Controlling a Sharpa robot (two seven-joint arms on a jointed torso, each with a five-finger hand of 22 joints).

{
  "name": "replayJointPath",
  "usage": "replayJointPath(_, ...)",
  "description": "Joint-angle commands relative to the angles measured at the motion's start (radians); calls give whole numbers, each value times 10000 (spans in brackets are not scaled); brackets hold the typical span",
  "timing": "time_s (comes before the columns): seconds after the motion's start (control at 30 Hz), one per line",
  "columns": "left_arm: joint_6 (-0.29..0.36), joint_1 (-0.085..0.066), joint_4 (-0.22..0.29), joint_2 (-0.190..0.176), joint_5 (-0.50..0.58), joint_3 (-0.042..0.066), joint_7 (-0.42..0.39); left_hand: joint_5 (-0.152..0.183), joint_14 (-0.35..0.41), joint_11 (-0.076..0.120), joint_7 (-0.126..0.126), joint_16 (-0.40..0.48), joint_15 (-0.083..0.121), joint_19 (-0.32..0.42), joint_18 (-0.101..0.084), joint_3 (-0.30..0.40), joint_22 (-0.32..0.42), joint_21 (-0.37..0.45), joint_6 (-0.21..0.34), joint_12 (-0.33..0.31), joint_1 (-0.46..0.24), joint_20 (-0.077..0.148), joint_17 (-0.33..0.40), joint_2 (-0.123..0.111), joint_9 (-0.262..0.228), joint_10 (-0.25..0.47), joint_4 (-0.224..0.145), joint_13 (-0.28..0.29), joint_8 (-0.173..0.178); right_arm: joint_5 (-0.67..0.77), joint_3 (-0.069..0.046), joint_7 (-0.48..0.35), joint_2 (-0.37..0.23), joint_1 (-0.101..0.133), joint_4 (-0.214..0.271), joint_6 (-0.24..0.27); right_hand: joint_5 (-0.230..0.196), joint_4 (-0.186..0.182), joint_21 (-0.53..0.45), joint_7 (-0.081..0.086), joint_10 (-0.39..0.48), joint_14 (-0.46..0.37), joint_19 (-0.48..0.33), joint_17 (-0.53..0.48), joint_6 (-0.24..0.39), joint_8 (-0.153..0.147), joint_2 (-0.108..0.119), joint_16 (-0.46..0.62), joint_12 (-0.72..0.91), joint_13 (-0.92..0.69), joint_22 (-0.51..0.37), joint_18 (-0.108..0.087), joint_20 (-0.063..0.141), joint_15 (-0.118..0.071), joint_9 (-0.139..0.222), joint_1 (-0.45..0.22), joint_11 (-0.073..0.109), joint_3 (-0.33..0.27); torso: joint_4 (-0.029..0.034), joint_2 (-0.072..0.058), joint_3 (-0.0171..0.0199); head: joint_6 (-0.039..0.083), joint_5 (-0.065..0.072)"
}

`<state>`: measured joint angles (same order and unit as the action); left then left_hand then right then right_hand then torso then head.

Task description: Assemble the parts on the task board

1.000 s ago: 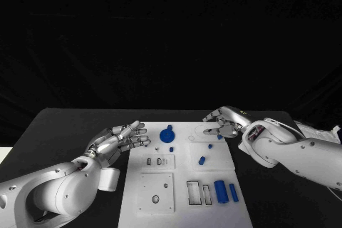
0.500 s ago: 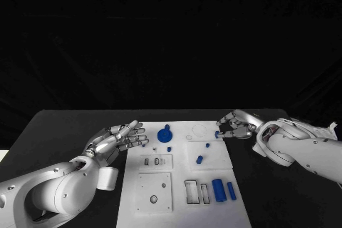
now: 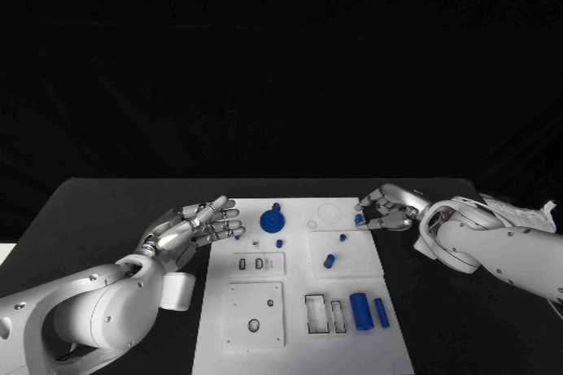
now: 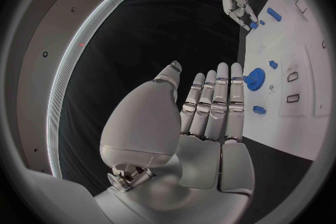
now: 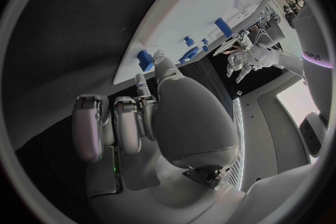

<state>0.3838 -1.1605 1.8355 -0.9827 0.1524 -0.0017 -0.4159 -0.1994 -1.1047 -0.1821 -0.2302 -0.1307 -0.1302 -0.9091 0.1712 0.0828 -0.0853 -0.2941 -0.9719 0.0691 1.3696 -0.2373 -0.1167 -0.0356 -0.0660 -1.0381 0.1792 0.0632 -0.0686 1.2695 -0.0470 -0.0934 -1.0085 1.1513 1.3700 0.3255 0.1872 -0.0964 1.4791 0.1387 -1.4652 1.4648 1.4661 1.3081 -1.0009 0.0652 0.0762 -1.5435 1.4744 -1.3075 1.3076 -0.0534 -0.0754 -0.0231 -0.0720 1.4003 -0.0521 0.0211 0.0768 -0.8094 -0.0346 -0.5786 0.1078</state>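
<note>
A lab test rig: black-draped table (image 3: 106,204), white task board (image 3: 299,310).

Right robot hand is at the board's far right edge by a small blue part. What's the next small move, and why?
Probably close the right robot hand on the small blue part and lift it: its fingertips are already around it at the task board edge, though a firm grip isn't evident.

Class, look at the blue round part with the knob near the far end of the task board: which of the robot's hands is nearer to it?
Left. The left hand hovers open just off the board's left edge beside the blue round part; the right hand is at the board's far right edge, farther across the task board.
</note>
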Motion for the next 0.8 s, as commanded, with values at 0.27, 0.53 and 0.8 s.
replayJointPath(0.27,-202,-6,5,28,5,4,-55,26,18,33,-12,39,-12,26,125,10,15,51,25,-46,76,-40,6,57,5,50,-59,5,36,69,-3,-172,213,-77,-224,-372,-377,199,-11,-4,-612,915,252,1940,-347,87,-424,6,22,-2018,631,112,-50,1,-43,169,9,290,-2,7,-6,-21,-10)
replayJointPath(0.53,-191,-6,8,23,5,4,-53,25,17,33,-13,40,-11,25,125,13,16,52,26,-46,80,-40,6,59,5,50,-63,5,36,71,-4,-159,264,-91,-318,-460,-537,327,28,-106,-637,932,285,2014,-695,164,-658,-23,74,-2056,713,128,5,-67,-78,280,99,583,-7,10,-5,-22,2)
replayJointPath(0.8,-186,-6,7,20,5,4,-46,25,15,34,-13,43,-11,23,125,21,18,52,27,-46,89,-39,6,66,5,52,-72,4,36,92,-5,-153,263,-93,-337,-465,-583,385,54,-162,-654,946,307,2082,-864,193,-709,-50,104,-2079,766,139,42,-106,-91,268,146,706,-4,14,-3,-32,13)
